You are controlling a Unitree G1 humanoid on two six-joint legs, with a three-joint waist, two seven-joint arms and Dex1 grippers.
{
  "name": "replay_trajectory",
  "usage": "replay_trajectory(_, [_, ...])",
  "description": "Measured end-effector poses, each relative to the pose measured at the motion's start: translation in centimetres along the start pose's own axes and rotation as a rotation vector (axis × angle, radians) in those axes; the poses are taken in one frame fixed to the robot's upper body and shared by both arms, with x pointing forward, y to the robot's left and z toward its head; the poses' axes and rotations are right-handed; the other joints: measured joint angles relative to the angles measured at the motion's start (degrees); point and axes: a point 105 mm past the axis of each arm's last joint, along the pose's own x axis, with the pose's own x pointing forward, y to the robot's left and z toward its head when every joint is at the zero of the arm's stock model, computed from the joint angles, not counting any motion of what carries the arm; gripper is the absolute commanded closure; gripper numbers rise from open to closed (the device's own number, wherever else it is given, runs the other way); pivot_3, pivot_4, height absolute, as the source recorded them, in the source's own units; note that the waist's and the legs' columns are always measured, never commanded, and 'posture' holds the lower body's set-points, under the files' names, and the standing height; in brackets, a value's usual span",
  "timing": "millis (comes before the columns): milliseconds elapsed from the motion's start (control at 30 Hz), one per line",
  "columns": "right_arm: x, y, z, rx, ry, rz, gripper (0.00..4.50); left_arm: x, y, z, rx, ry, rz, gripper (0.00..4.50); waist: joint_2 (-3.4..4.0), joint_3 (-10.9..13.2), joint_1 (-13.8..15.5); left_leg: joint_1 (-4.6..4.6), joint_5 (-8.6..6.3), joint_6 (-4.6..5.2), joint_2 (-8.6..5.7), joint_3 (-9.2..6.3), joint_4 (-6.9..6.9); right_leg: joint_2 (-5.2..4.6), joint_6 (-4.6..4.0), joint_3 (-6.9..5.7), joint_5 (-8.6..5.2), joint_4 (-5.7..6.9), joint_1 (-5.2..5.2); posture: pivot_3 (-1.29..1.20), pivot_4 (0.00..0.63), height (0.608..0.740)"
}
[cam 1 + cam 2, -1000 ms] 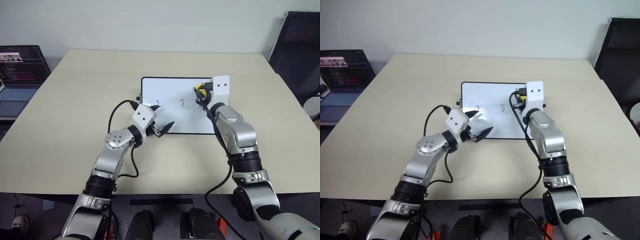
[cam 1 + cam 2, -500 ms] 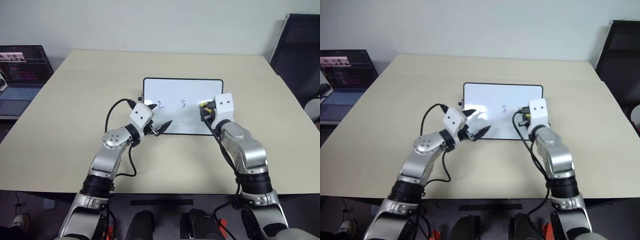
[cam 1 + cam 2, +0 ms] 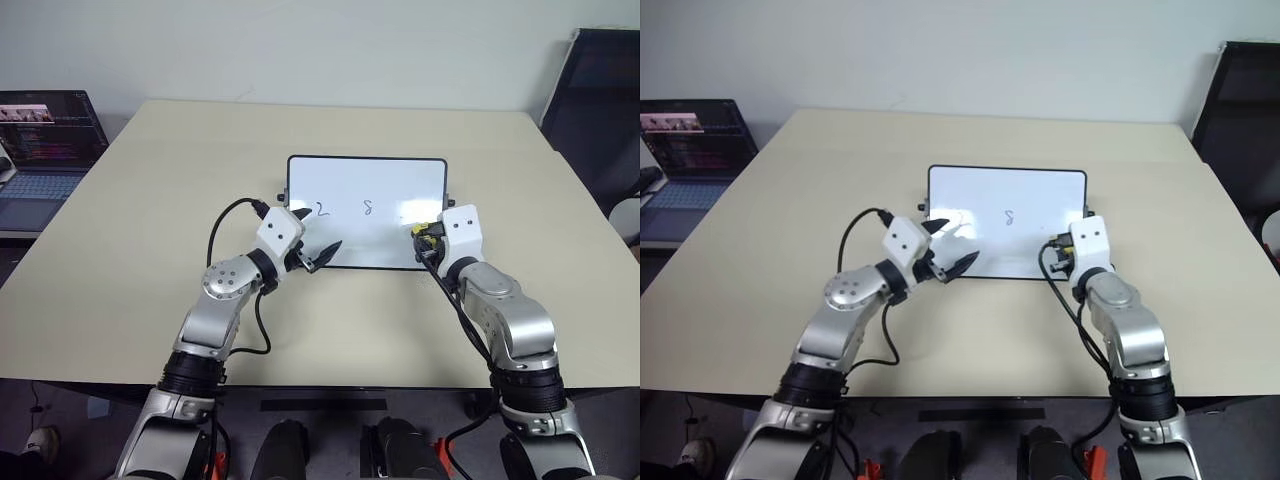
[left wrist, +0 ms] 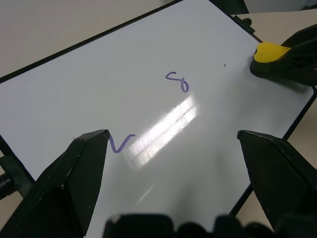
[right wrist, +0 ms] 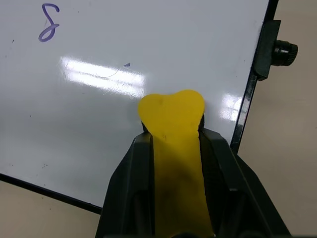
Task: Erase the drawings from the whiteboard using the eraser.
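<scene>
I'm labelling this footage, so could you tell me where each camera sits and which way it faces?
Eye views: head, looking forward and down at the whiteboard; both arms show.
Left wrist: along the open left gripper at the drawings.
Right wrist: along the right gripper clamping the eraser.
Both wrist views share eraser and "8".

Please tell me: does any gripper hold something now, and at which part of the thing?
The right gripper holds the yellow eraser between its fingers, by its long sides, front end protruding. The left gripper holds nothing.
</scene>
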Motion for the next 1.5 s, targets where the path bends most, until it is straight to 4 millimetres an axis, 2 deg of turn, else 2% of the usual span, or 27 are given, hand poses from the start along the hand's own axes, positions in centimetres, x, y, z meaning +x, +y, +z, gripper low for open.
replay_trajectory(200, [-1.9, -1.3, 0.3, -0.072, -0.140, 0.022, 3.58, -1.0, -0.3, -0.5, -0.035, 0.009, 0.035, 0.00, 0.01, 0.03, 0.01, -0.19, -0.03, -0.01, 0.01, -0.02, -0.10, 0.00, -0.03, -0.02, 0.01, -0.10, -0.17, 0.00, 0.150, 0.740])
replay_trajectory(367, [-4.0, -1.9, -0.6, -0.174, -0.183, 0.052, 3.58, -2.7, 0.0, -0.4, -0.049, -0.006, 0.118, 0.00, 0.02, 0.04, -0.06, -0.20, -0.04, -0.03, 0.02, -0.05, -0.09, 0.00, 0.00, -0.03, -0.01, -0.08, -0.19, 0.00, 0.150, 0.740])
replay_trajectory(500, [-4.6, -2.1, -2.2, -0.186, -0.161, 0.052, 3.58, -4.4, 1.0, -1.2, -0.063, 0.017, 0.218, 0.00, 0.01, 0.04, -0.05, -0.07, -0.02, -0.03, 0.04, -0.04, -0.05, 0.01, 0.15, -0.01, -0.12, -0.03, -0.09, 0.00, 0.150, 0.740])
replay_trajectory(600, [-4.5, -1.8, -2.3, -0.183, -0.165, 0.057, 3.58, -4.7, 1.3, -1.5, -0.053, 0.031, 0.253, 0.00, 0.01, 0.04, -0.01, -0.05, -0.01, -0.02, 0.03, -0.03, -0.02, 0.00, 0.16, 0.02, -0.11, -0.02, -0.08, 0.00, 0.150, 0.740])
replay_trajectory(967, [-2.9, -0.8, 0.2, -0.197, -0.237, 0.091, 3.58, -4.7, 1.6, -1.2, -0.042, 0.040, 0.259, 0.00, 0.01, 0.05, -0.02, -0.06, -0.02, -0.02, 0.02, -0.01, -0.05, 0.01, 0.04, 0.03, -0.05, -0.04, -0.09, 0.00, 0.150, 0.740])
replay_trajectory(1067, [-1.7, 0.4, 1.7, -0.197, -0.271, 0.136, 3.58, -4.2, 0.9, -0.9, -0.055, 0.033, 0.203, 0.00, 0.03, 0.06, -0.06, -0.05, -0.02, -0.02, 0.02, 0.01, -0.04, 0.03, -0.01, 0.02, -0.02, -0.03, -0.09, 0.00, 0.150, 0.740])
replay_trajectory(1267, [1.9, 3.6, 5.5, -0.217, -0.337, 0.210, 3.58, -2.5, -1.8, -0.5, -0.051, 0.020, 0.020, 0.00, 0.04, 0.08, -0.06, -0.06, -0.02, -0.02, 0.00, 0.07, -0.06, 0.04, -0.11, 0.00, 0.03, -0.03, -0.11, 0.00, 0.150, 0.740])
replay_trajectory(1333, [2.7, 4.9, 6.7, -0.221, -0.362, 0.236, 3.58, -2.3, -1.9, -0.8, -0.054, 0.031, 0.004, 0.00, 0.04, 0.08, -0.05, -0.07, -0.02, -0.02, 0.02, 0.06, -0.09, 0.05, -0.12, -0.01, 0.04, -0.03, -0.13, 0.00, 0.150, 0.740])
replay_trajectory(1500, [4.3, 5.7, 7.5, -0.244, -0.367, 0.244, 3.58, -2.2, -1.4, -0.8, -0.040, 0.032, 0.010, 0.00, 0.04, 0.08, 0.02, -0.11, -0.02, -0.02, 0.00, 0.02, -0.08, -0.03, -0.12, -0.04, 0.04, -0.04, -0.13, 0.00, 0.150, 0.740])
